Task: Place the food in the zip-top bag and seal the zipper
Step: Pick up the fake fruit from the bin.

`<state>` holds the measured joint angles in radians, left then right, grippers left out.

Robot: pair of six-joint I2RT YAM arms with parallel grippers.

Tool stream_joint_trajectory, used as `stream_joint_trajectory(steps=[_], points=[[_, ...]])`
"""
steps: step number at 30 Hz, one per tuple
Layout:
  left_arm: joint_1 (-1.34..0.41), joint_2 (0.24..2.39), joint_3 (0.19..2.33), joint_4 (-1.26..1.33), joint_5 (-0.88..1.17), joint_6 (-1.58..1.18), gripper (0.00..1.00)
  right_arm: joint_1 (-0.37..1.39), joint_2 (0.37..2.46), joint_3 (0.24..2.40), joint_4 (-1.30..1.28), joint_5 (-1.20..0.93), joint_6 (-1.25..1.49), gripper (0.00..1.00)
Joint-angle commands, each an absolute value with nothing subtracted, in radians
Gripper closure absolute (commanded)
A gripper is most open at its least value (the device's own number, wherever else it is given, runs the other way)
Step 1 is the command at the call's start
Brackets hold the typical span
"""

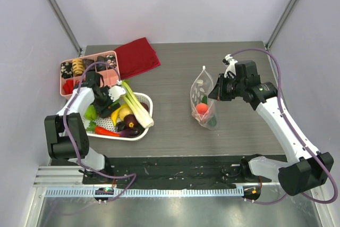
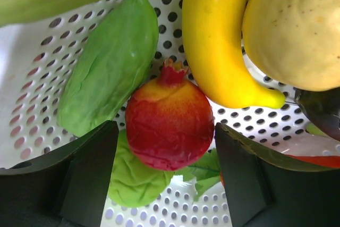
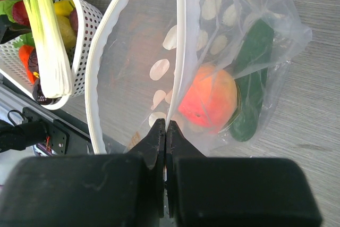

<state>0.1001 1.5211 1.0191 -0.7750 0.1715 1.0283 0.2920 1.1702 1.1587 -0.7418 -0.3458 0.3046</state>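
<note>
First, at far left against the wall: pink compartment tray (image 1: 87, 70), red cloth (image 1: 137, 57) just beside it on the right. Nearer the arms, white perforated basket (image 1: 143, 127) loaded with toy food: long leek (image 1: 136, 104) lying across the top and past the rim, banana (image 2: 218, 41), pale yellow fruit (image 2: 297, 25), green pod (image 2: 109, 65), red-and-yellow fruit (image 2: 169, 110). Left gripper (image 2: 166, 131) low inside the basket: stands spread wide, 1 finger on each side of the red-and-yellow fruit and close to it; cannot tell whether either touches. Further right, mid-table and well apart from the basket, zip-top bag (image 1: 203, 99): stands upright with its mouth open, holds 2 pieces, peach (image 3: 208, 98) and dark green cucumber (image 3: 252, 83), side by side at the bottom. Zipper (image 3: 180, 41) unsealed, its 2 strips bowed apart. Rightmost, right gripper (image 3: 166, 131): fingers pressed together, pinching the bag's mouth edge at 1 zipper strip and holding that side up.
</note>
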Motion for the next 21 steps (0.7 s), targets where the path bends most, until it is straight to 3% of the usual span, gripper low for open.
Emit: stream_joint_trajectory(steps=[1, 5, 9, 12, 18, 21], points=[[0.104, 1.545, 1.022, -0.723, 0.189, 1.060, 0.25, 0.287, 1.146, 1.163, -0.727, -0.341, 0.293, 0.99], [0.106, 1.526, 0.993, -0.721, 0.164, 1.069, 0.32, 0.285, 1.146, 1.163, -0.727, -0.339, 0.288, 0.99], [0.104, 1.471, 0.989, -0.778, 0.181, 1.069, 0.55, 0.282, 1.147, 1.158, -0.716, -0.341, 0.296, 0.99], [0.104, 1.410, 1.038, -0.850, 0.204, 1.051, 0.65, 0.282, 1.147, 1.161, -0.715, -0.342, 0.296, 0.99], [0.092, 1.312, 1.264, -1.078, 0.371, 0.982, 0.75, 0.282, 1.146, 1.155, -0.712, -0.348, 0.299, 0.99], [-0.033, 1.282, 1.385, -1.077, 0.466, 0.810, 0.74, 0.282, 1.147, 1.146, -0.700, -0.350, 0.301, 0.99]])
